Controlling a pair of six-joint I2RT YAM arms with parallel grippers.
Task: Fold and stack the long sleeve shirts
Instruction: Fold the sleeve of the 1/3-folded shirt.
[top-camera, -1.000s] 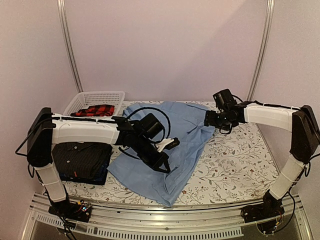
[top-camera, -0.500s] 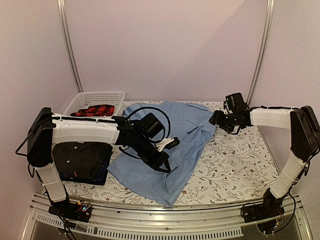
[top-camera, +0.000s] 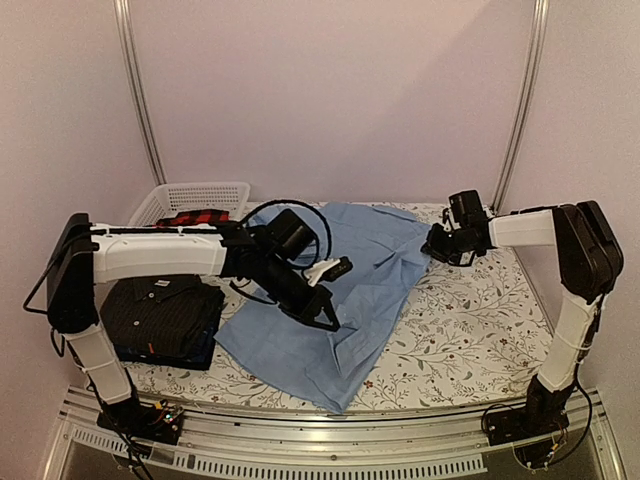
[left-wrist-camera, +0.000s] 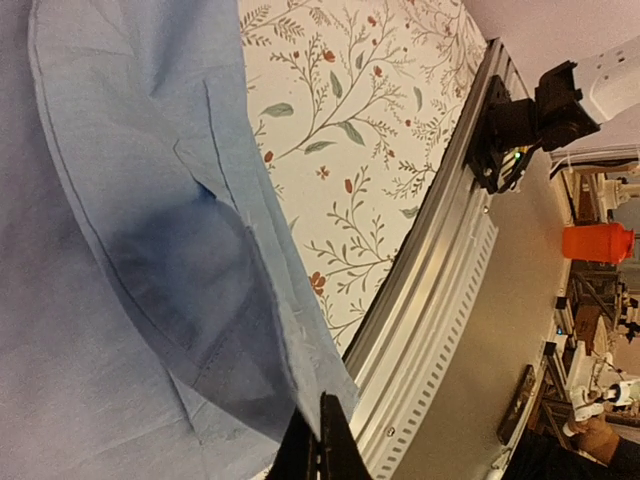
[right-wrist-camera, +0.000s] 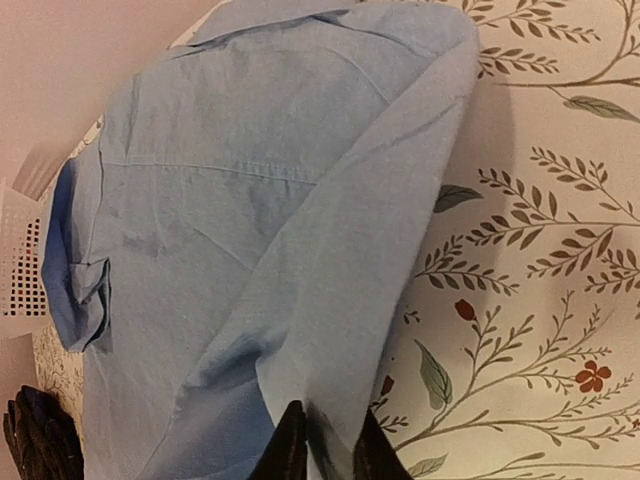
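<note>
The light blue shirt (top-camera: 370, 250) lies spread and partly folded in the middle of the table. My left gripper (top-camera: 325, 318) is shut on its cloth near the front; in the left wrist view the fingertips (left-wrist-camera: 322, 430) pinch a raised edge of the blue shirt (left-wrist-camera: 120, 200). My right gripper (top-camera: 432, 247) is at the shirt's right edge, and in the right wrist view it (right-wrist-camera: 330, 445) is shut on a fold of the blue cloth (right-wrist-camera: 250, 200). At the left, the folded black pinstriped shirt (top-camera: 160, 310) rests on the folded dark navy shirt (top-camera: 203, 350).
A white lattice basket (top-camera: 190, 195) holding a red plaid cloth (top-camera: 195, 220) stands at the back left. The table has a floral cover (top-camera: 470, 320) and a metal rail (top-camera: 330, 440) along its near edge. Walls close in the back and sides.
The right gripper moved down to the blue shirt's right edge and closed on it. The left arm shifted slightly up and back, still gripping the cloth.
</note>
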